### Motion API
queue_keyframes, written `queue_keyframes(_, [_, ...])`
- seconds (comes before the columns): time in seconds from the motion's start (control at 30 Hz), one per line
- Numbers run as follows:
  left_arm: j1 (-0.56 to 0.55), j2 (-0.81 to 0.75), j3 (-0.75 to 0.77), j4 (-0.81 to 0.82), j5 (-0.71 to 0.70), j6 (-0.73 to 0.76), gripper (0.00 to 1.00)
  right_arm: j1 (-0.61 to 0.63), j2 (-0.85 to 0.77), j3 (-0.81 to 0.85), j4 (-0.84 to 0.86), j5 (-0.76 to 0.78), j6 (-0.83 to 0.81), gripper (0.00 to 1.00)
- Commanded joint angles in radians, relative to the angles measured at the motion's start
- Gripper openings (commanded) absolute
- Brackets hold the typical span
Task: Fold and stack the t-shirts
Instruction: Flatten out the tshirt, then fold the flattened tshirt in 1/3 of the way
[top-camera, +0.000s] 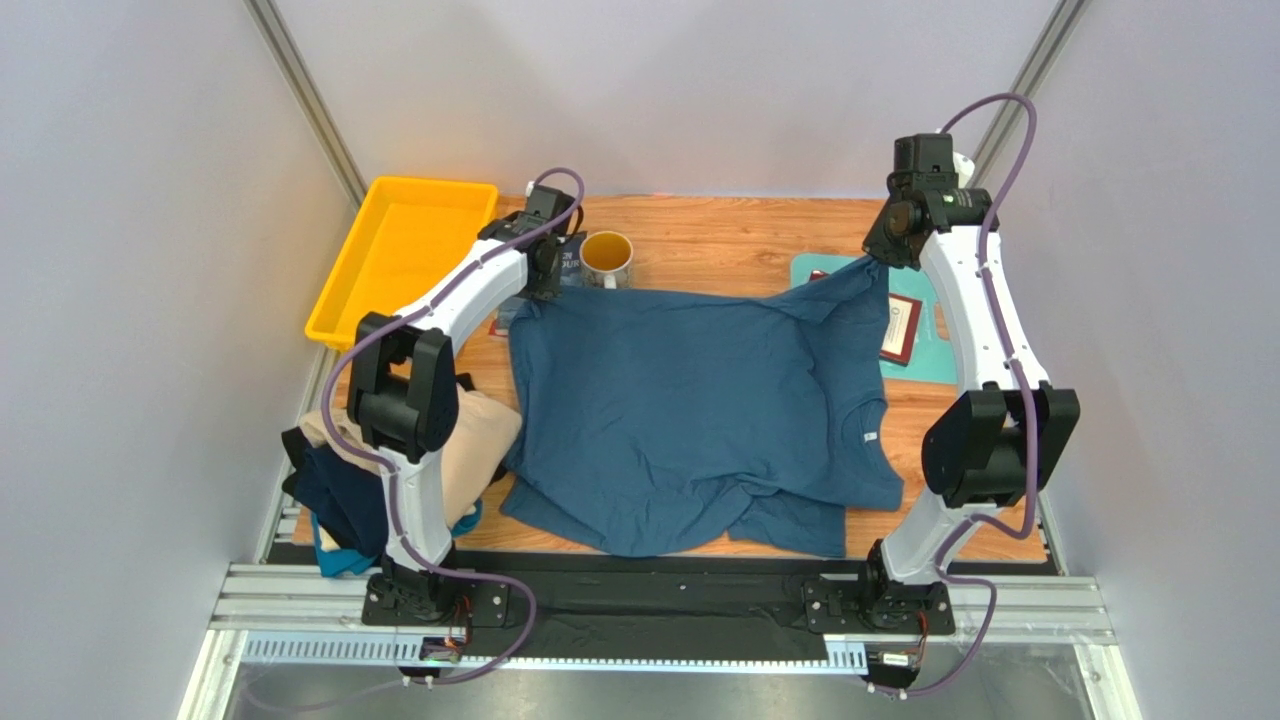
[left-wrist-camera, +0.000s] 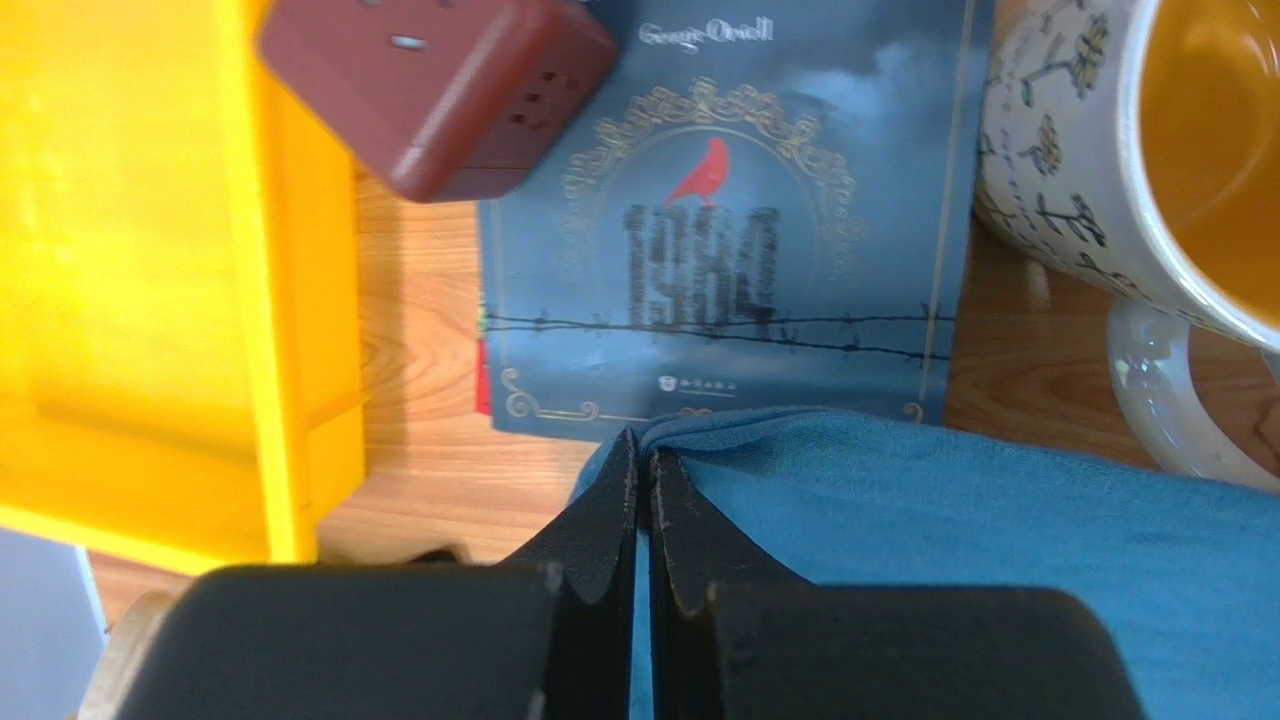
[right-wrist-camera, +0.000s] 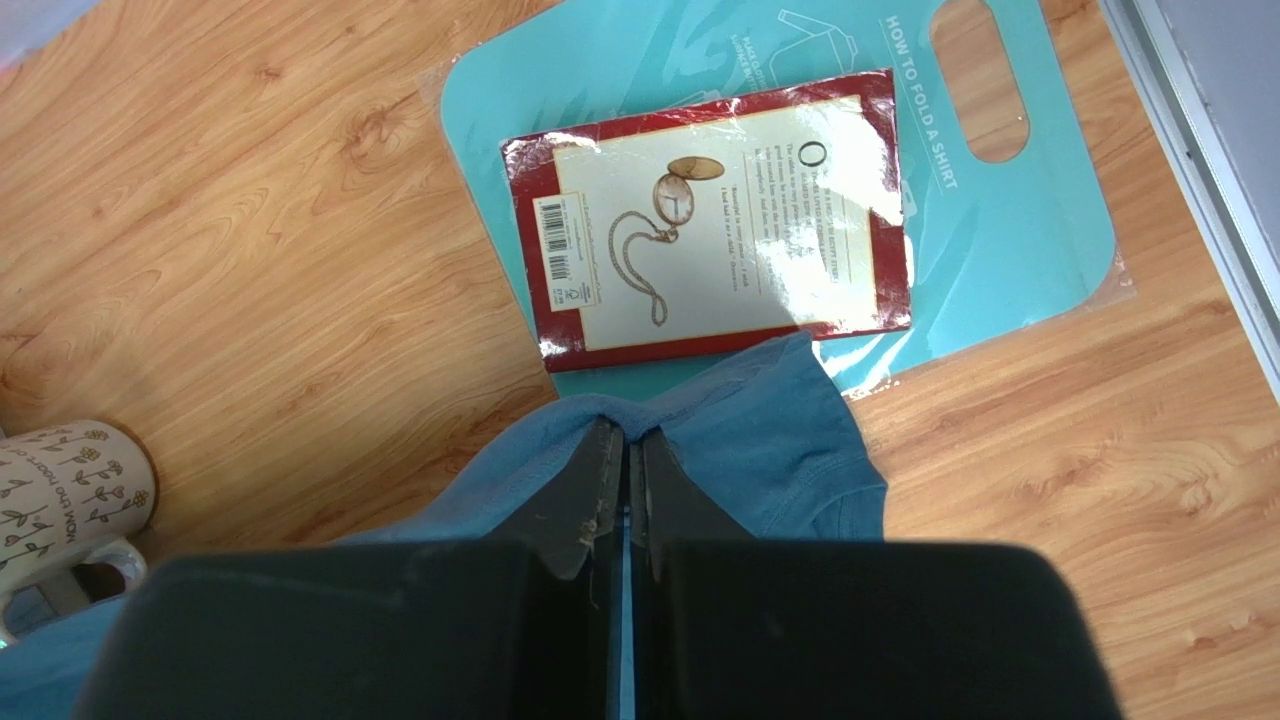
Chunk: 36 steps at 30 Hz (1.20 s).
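The large teal-blue t-shirt (top-camera: 691, 413) lies spread over the middle of the wooden table, its near edge bunched. My left gripper (top-camera: 543, 288) is shut on the shirt's far left corner (left-wrist-camera: 962, 510). My right gripper (top-camera: 879, 258) is shut on the far right corner (right-wrist-camera: 751, 435), held well above the table. A beige t-shirt (top-camera: 478, 435) lies heaped at the near left over a dark navy one (top-camera: 338, 503) and a strip of bright light blue (top-camera: 343, 563).
A yellow tray (top-camera: 394, 248) stands at the far left. A patterned mug (top-camera: 607, 258) stands at the back, also in the left wrist view (left-wrist-camera: 1112, 165), beside a dark "1984" book (left-wrist-camera: 751, 225) and a maroon box (left-wrist-camera: 443, 83). A red book (right-wrist-camera: 706, 218) lies on the teal folding board (right-wrist-camera: 992, 225) at the far right.
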Motion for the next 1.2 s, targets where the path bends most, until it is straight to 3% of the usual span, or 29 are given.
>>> queue_keyframes(0.0, [0.005,0.027,0.047,-0.013,0.073,0.047,0.00,-0.003,0.019,0.065,0.025,-0.006,-0.046,0.00])
queue_keyframes(0.23, [0.004,-0.075,-0.060,-0.027,0.094,0.052,0.00,-0.003,-0.022,0.038,-0.044,-0.092,-0.076,0.00])
queue_keyframes(0.63, [0.001,-0.230,-0.198,-0.171,0.357,0.015,0.00,-0.003,-0.200,-0.177,-0.112,-0.224,-0.032,0.00])
queue_keyframes(0.83, [-0.001,-0.172,-0.191,-0.275,0.361,0.015,0.00,-0.003,-0.189,-0.215,-0.171,-0.290,-0.039,0.00])
queue_keyframes(1.17, [0.001,-0.172,-0.224,-0.360,0.300,-0.013,0.00,-0.072,-0.246,-0.324,-0.219,-0.210,-0.012,0.00])
